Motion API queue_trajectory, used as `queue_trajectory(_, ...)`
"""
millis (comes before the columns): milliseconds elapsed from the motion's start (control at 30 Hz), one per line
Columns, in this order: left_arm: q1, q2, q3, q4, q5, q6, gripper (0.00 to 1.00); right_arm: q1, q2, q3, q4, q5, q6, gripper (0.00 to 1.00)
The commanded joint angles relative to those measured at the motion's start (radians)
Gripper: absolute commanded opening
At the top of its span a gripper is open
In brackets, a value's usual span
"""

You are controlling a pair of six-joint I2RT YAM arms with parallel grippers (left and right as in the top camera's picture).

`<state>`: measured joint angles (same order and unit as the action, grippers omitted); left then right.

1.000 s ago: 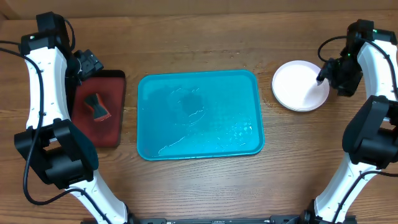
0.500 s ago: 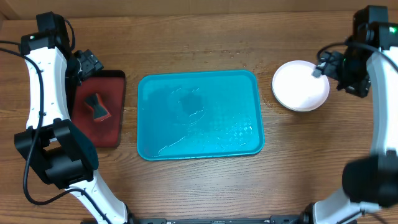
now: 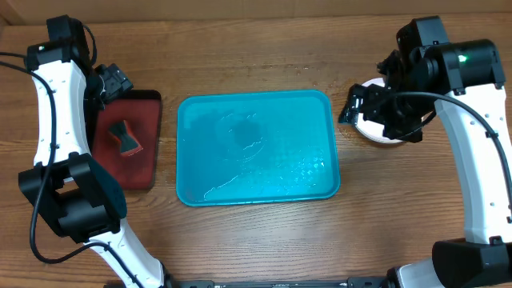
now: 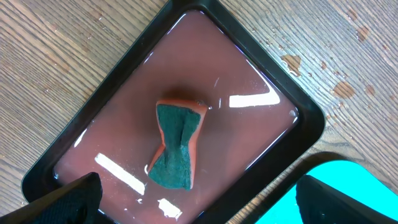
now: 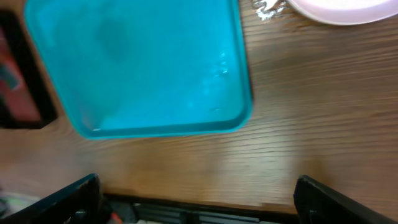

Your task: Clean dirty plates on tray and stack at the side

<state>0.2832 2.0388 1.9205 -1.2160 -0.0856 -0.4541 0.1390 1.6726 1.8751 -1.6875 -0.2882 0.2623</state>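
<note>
The white round plastic plate (image 5: 342, 7) is resting on the wooden table (image 3: 256, 240) just beside the teal rectangular plastic tray (image 3: 280, 120), which is lying bare and wet, so cleaning is likely finishing. The right gripper (image 5: 196, 199) is hovering between them, spread and empty. The left gripper (image 4: 199, 202), also spread, is hanging over the green-and-orange sponge (image 4: 177, 146) parked in the dark red black-rimmed tray (image 4: 124, 106).

Plates (image 5: 339, 7) right of tray (image 3: 256, 148), sponge (image 3: 124, 138) left

A small dark red tray (image 3: 142, 172) with a black rim lies on the wooden table (image 3: 256, 240), its wet floor glinting. 1 green-and-orange sponge (image 4: 177, 146), pinched at its waist, rests near the tray's middle; droplets (image 4: 291, 61) spot the wood beside the rim
</note>
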Motion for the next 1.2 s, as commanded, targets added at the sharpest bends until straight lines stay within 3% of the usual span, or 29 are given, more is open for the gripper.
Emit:
queue_trajectory(0, -0.002, 0.003, 0.012, 0.001, 0.008, -0.003, 1.00, 0.000, -0.006, 0.003, 0.008, -0.053, 0.003, 1.00)
queue_trajectory(400, -0.002, 0.003, 0.012, 0.001, 0.008, -0.003, 1.00, 0.000, -0.011, -0.002, 0.011, -0.002, -0.004, 1.00)
queue_trajectory(733, -0.002, 0.003, 0.012, 0.001, 0.008, -0.003, 1.00, 0.055, -0.216, -0.067, 0.258, 0.077, -0.004, 1.00)
queue_trajectory(933, -0.002, 0.003, 0.012, 0.001, 0.008, -0.003, 1.00, 0.063, -0.481, -0.356, 0.476, 0.087, -0.004, 1.00)
queue_trajectory(1167, -0.002, 0.003, 0.012, 0.001, 0.008, -0.003, 1.00, 0.062, -0.837, -0.850, 0.824, 0.124, -0.004, 1.00)
